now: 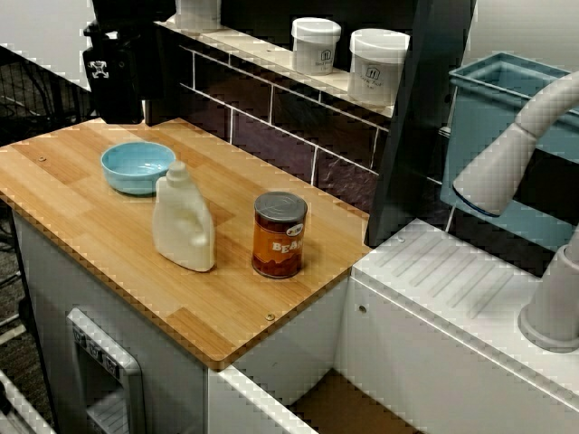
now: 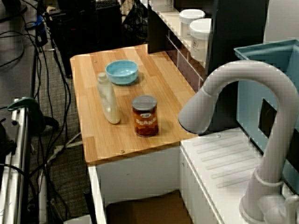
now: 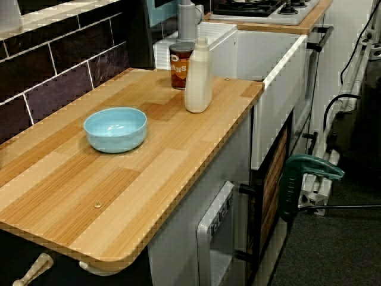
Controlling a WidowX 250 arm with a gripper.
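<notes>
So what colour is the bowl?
Light blue; the bowl shows best in the view from the side.

1. A white plastic bottle [image 1: 184, 221] stands upright on my wooden counter [image 1: 81, 240], cap on.
2. Just beside it and not touching it, I see a brown bean can [image 1: 280, 235]. It is upright and nearer the counter's sink-side edge.
3. Two white lidded jars [image 1: 316, 45] [image 1: 377, 65] sit side by side on the shelf [image 1: 262, 56] above the dark tiled wall [image 1: 271, 140].
4. A grey faucet [image 2: 243, 79] arches over a white ribbed drainboard [image 1: 452, 280] that adjoins the counter.
5. A blue bin [image 1: 488, 117] stands behind the faucet.
6. Looking along the counter, I see a green clamp-like piece [image 3: 306, 173] on a metal bar out beside the cabinet. A stove top [image 3: 262, 7] lies beyond the drainboard.
</notes>
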